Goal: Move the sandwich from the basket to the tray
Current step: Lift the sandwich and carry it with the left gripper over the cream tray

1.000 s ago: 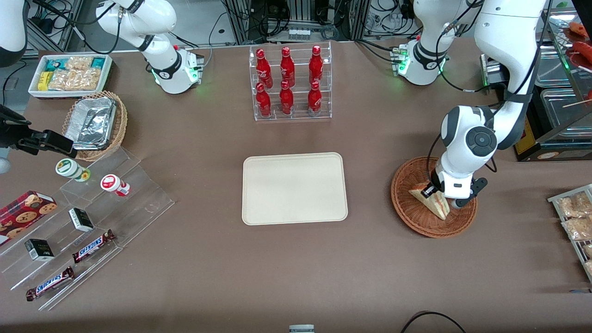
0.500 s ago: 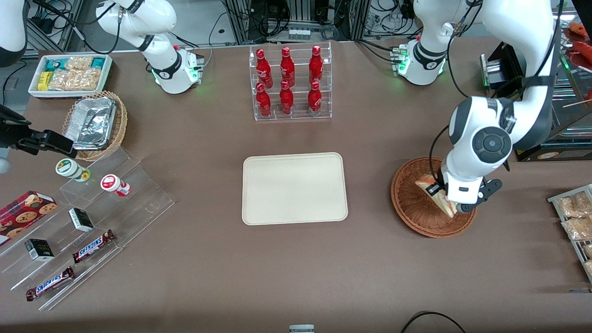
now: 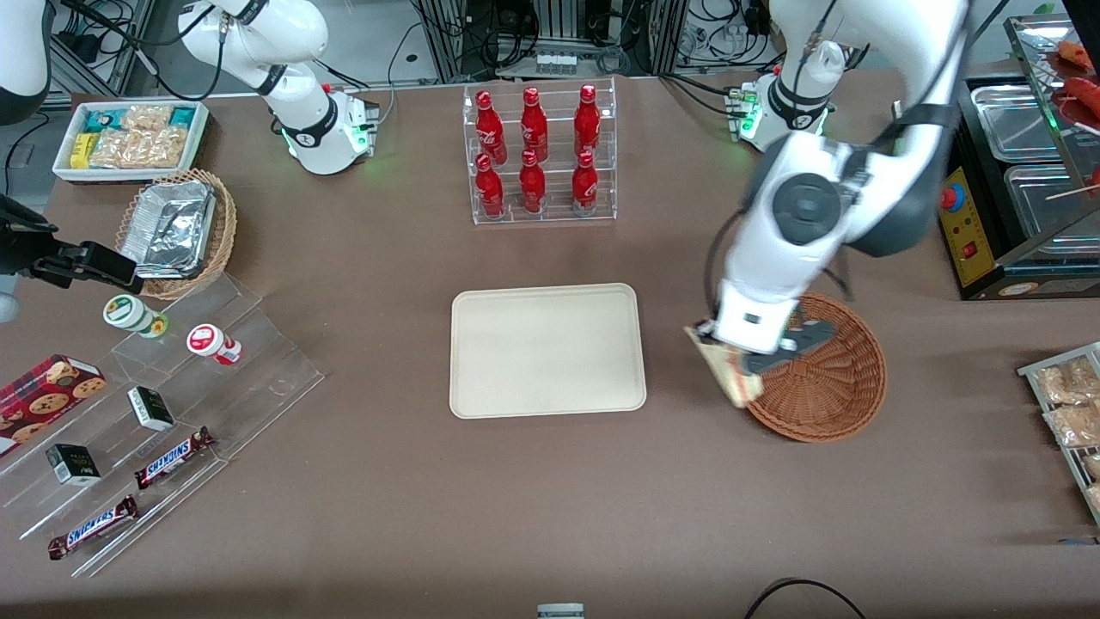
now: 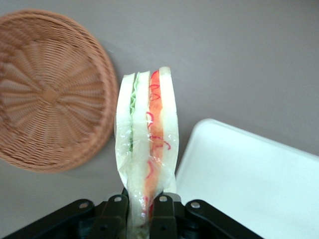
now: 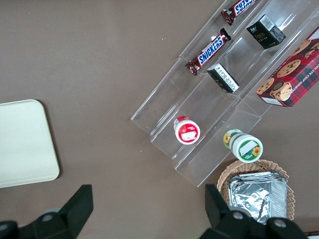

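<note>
Your gripper [image 4: 140, 201] was clamped on the sandwich's [image 3: 730, 371] base and, within the last second, had lifted it out of the basket [image 3: 838, 378] to hang above the basket's rim at about nine o'clock, so the pickup was done and only the carry to the tray [image 3: 546, 350] remained. You could not see the fingertips under the wrap, and the arm hid the basket's ten o'clock edge.

The wrapped sandwich [image 4: 147, 144] hangs clamped in the tool [image 4: 141, 205] between the empty reddish wicker basket [image 3: 829, 378] and the bare cream tray [image 3: 546, 349].
</note>
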Controlling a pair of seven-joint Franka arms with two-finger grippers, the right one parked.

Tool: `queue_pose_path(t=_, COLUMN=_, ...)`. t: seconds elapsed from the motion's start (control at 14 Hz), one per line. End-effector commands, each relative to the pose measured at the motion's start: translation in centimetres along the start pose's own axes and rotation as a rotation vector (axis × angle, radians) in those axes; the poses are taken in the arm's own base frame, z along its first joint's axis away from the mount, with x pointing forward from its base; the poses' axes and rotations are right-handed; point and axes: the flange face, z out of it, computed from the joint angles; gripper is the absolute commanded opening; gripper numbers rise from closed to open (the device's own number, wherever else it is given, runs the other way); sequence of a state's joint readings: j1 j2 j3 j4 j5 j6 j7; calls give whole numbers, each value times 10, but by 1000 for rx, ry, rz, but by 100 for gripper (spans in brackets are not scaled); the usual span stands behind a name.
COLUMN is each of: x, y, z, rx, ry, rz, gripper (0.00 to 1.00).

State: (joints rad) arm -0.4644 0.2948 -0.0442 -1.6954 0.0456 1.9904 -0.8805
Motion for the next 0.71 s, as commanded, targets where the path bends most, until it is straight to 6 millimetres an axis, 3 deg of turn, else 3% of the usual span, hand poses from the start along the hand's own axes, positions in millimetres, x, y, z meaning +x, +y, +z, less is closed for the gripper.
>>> queue_pose_path(t=0.0, x=-22, y=57, z=16, rx=-13, ry=-4, rz=64, gripper=0)
queue_pose_path(t=0.21, x=-60, y=109, z=44, rx=-37, ry=-12, rz=149, gripper=0)
queue_pose_path(t=0.36, x=-91, y=144, z=78, rx=-45, ry=-57, rz=211, gripper=0)
queue_pose_path(t=0.64, x=-128, y=183, z=122, rx=-66, ry=-50, rz=302, gripper=0)
